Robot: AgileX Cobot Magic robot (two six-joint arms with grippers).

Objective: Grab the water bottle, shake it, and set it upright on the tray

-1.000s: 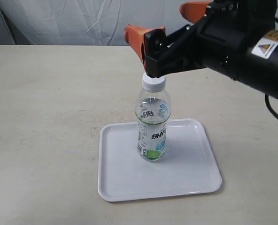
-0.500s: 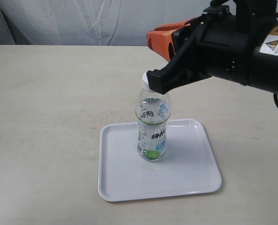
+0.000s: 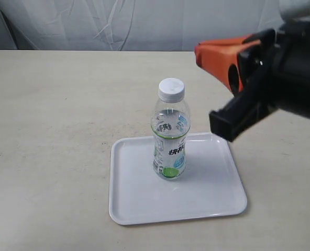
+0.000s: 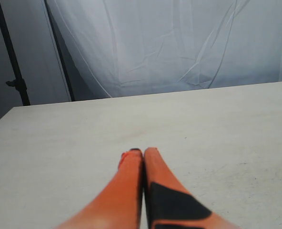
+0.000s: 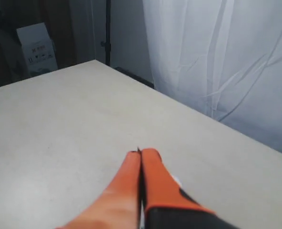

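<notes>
Exterior view: the water bottle [image 3: 170, 137] stands upright on the tray [image 3: 207, 208], toward the tray's far edge and roughly mid-width. Small clear plastic body, white screw cap [image 3: 172, 89], white-green label with dark lettering, green lime picture low on the label. The tray is glossy white, rectangular with rounded corners and a low rim, and lies flat on the beige surface [image 3: 50, 130]. The right tool [image 3: 201, 52], orange-fingered on a black arm, hangs up and to the right of the cap, apart from the bottle.

Left wrist view: the left tool [image 4: 140, 153] has its fingers pressed together with nothing between them, above bare surface.

Right wrist view: the right tool's orange fingers [image 5: 150, 176] are also pressed together, gripping nothing, over bare surface with a white curtain [image 5: 217, 57] behind.
</notes>
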